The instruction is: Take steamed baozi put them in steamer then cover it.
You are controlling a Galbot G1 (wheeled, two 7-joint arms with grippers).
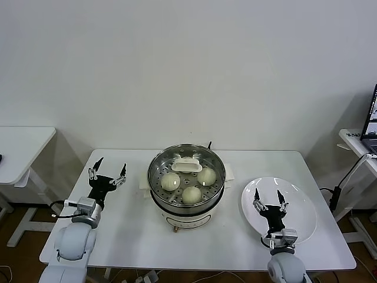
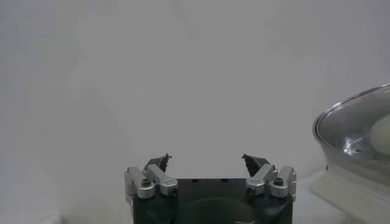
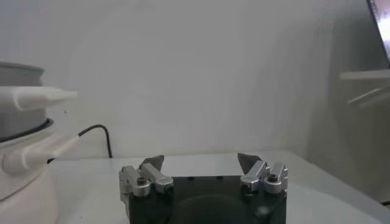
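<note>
The steamer (image 1: 187,197) stands at the middle of the table (image 1: 123,236), nearer its back edge, with the glass cover (image 1: 187,174) already seated on its rim, handle up. Through the glass three buns (image 1: 191,194) sit on the perforated tray, spaced apart, likely so steam can pass between them; a fourth cannot be made out. Near the right edge lies a white plate (image 1: 300,203), with no buns left on it. The left gripper (image 1: 107,173) hangs over the table's left side, jaws spread wide and holding nothing. The right gripper (image 1: 270,204) hovers above the plate, also spread and empty. Both stand well apart from the pot, which suggests the loading and covering are finished.
</note>
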